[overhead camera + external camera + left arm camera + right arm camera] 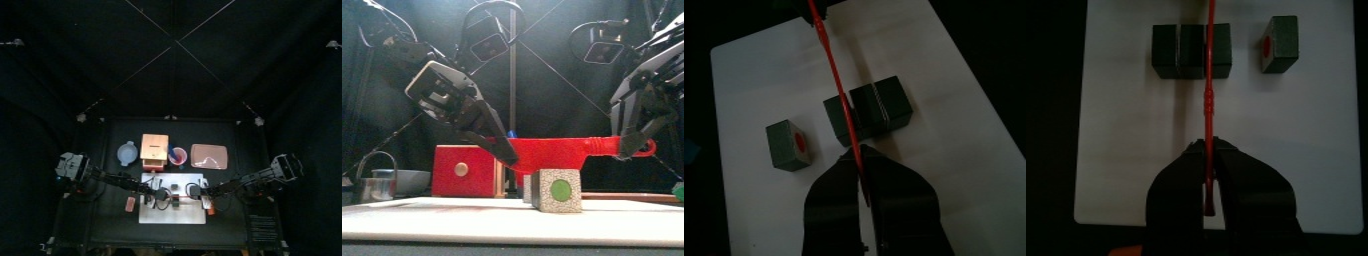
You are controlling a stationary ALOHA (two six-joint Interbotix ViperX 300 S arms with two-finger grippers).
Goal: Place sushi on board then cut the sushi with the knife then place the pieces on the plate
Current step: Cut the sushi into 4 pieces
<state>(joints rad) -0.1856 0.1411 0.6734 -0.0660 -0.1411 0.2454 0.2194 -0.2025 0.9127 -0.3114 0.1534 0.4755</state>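
Robot lab test booth. Black back curtain (171, 50) hangs behind small black table (107, 225); left arm (94, 180), right arm (261, 180) come in from sides. Props all toys: toy sushi roll (556, 192), red toy knife (563, 150), white cutting board (174, 215), pink tray (210, 155), wooden box (155, 150) with red drawer front.

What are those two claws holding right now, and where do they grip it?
Both hold one red knife: the right gripper is shut on its handle end, the left gripper on the blade's tip end. It hangs level over the sushi roll.
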